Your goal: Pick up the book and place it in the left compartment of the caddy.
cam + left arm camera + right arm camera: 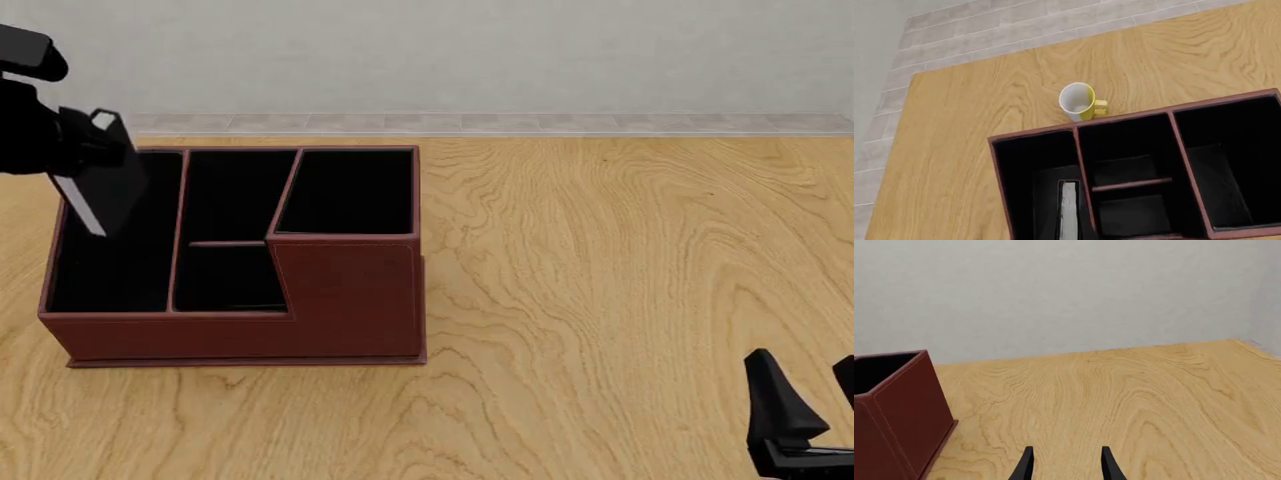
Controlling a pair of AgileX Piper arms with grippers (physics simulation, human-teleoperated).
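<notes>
Book [104, 190] placement is well along, by my reading: it hangs tilted, white page edge showing, over the far part of the left compartment [114, 262], apparently not yet resting on the compartment's black floor; what remains is lowering it, letting go and drawing the arm back. Going from big to small, the surface [614, 260] is pale wood grain, filling the front view, with a grey tiled strip and a plain light wall at 12 o'clock beyond its far edge. On it, toward 9 o'clock, sits the caddy [347, 300], reddish-brown outside and black inside, its taller square bay nearest the middle of the surface. The left claw [83, 140] sits at 10 o'clock in the front view, clenched on the book's upper end, as far as the dark shapes let me judge; its wrist view looks straight down the page edge into the narrow bay. The right claw [807, 405] rests at 5 o'clock, well apart from the caddy, fingers spread and holding nothing. Smallest is a white mug with a yellow handle [1078, 101], lying just beyond the caddy's far wall.
</notes>
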